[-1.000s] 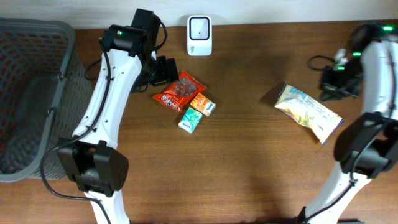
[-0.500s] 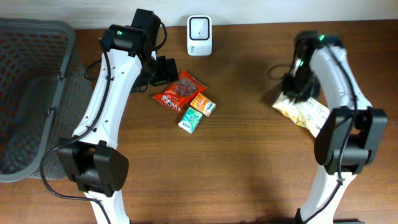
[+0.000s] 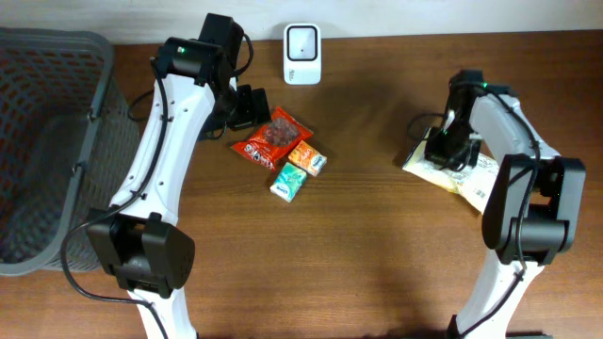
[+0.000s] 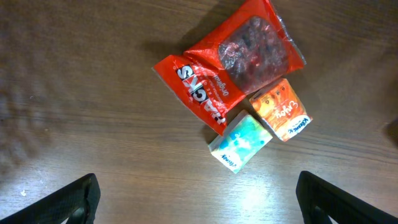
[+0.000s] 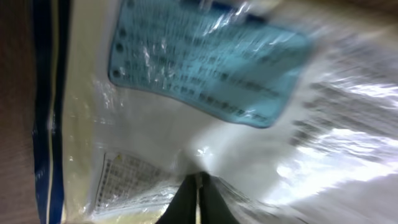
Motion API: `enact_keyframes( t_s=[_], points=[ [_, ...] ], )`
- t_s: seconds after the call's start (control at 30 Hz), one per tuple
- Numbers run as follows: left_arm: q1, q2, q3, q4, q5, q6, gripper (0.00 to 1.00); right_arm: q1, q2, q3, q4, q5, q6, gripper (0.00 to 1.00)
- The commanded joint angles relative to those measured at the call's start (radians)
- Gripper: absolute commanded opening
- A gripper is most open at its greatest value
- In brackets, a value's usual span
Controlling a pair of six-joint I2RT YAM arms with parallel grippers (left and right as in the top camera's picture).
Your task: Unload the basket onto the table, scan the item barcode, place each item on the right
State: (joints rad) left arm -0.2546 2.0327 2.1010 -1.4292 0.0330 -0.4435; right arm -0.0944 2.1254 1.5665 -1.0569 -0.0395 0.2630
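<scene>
Our right pincer is shut on top of the pale snack bag, not gripping it, which lies near the right edge of the desk; our left pincer stands wide open beside the red candy bag near the back edge.

You cannot read the print on the snack bag in your right wrist view: it is blurred and cut off by the frame. Overhead, your right hand hides part of it, and the basket is cut at the left edge.
</scene>
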Motion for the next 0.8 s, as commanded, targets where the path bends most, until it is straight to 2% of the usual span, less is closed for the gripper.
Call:
enact_keyframes(
  t_s=[0.0, 0.13, 0.2, 0.27, 0.33, 0.37, 0.57, 0.63, 0.67, 0.73, 0.77],
  points=[
    [0.0, -0.023, 0.014, -0.001, -0.007, -0.012, 0.99, 0.012, -0.006, -0.041, -0.027, -0.119, 0.008, 0.04],
    [0.0, -0.023, 0.014, -0.001, -0.007, -0.012, 0.99, -0.003, -0.048, 0.175, -0.256, -0.077, -0.023, 0.05],
    [0.0, -0.023, 0.014, -0.001, -0.007, -0.012, 0.99, -0.019, -0.053, 0.332, -0.399, 0.059, -0.022, 0.16],
    [0.0, -0.023, 0.014, -0.001, -0.006, -0.012, 0.99, -0.034, -0.053, 0.371, -0.424, 0.147, -0.019, 0.16],
    [0.0, -0.023, 0.014, -0.001, -0.007, -0.012, 0.99, -0.049, -0.047, 0.337, -0.422, 0.153, -0.018, 0.15],
    [0.0, -0.023, 0.014, -0.001, -0.007, -0.012, 0.99, -0.055, -0.042, 0.296, -0.404, 0.153, -0.01, 0.15],
    [0.0, -0.023, 0.014, -0.001, -0.007, -0.012, 0.99, -0.056, -0.041, -0.106, -0.001, 0.114, 0.008, 0.15],
    [0.0, -0.023, 0.014, -0.001, -0.007, -0.012, 0.99, -0.054, -0.041, -0.187, 0.093, 0.031, -0.029, 0.14],
    [0.0, -0.023, 0.014, -0.001, -0.007, -0.012, 0.99, -0.044, -0.041, -0.203, 0.125, -0.065, -0.071, 0.09],
    [0.0, -0.023, 0.014, -0.001, -0.007, -0.012, 0.99, -0.003, -0.042, -0.169, 0.167, -0.164, -0.075, 0.09],
    [0.0, -0.023, 0.014, -0.001, -0.007, -0.012, 0.99, 0.026, -0.042, -0.138, 0.189, -0.201, -0.075, 0.13]
  ],
)
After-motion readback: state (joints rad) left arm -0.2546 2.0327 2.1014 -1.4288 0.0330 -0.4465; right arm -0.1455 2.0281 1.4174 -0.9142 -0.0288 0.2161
